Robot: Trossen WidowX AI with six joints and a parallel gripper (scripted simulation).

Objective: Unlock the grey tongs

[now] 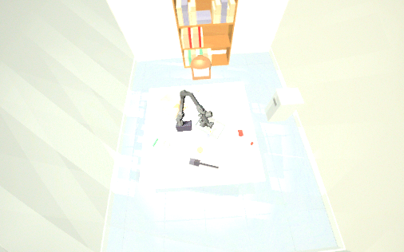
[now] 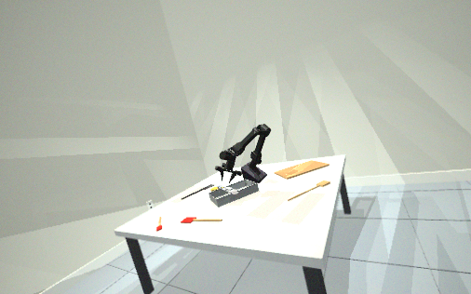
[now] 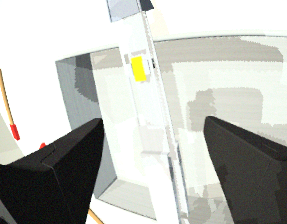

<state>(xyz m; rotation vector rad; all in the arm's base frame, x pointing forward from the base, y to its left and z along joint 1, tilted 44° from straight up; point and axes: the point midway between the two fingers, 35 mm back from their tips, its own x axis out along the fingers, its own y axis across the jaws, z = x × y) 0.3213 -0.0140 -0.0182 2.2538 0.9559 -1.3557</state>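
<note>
The grey tongs (image 2: 228, 188) (image 3: 150, 107) lie across the grey roasting tin (image 2: 236, 197) (image 3: 74, 100). In the wrist view they run from top centre to bottom centre, with a yellow patch (image 3: 138, 68) on the upper part. They look folded narrow; the state of the lock cannot be told. My gripper (image 1: 207, 126) (image 2: 226, 180) (image 3: 155, 125) is open and points down above the tin, its fingers standing on either side of the tongs with nothing between them touching either finger. The wooden board (image 2: 302, 168) lies beside the arm base, and its surface looks bare.
A red-headed spatula (image 1: 240, 132) (image 2: 189, 220) and a smaller red-headed tool (image 1: 251, 143) (image 2: 159, 228) lie beyond the tin from the arm base. A wooden spatula (image 2: 324, 183) lies near the board. A dark spatula (image 1: 195, 162) (image 2: 197, 192) lies on the tin's other side. A green stick (image 1: 156, 142) lies farther off.
</note>
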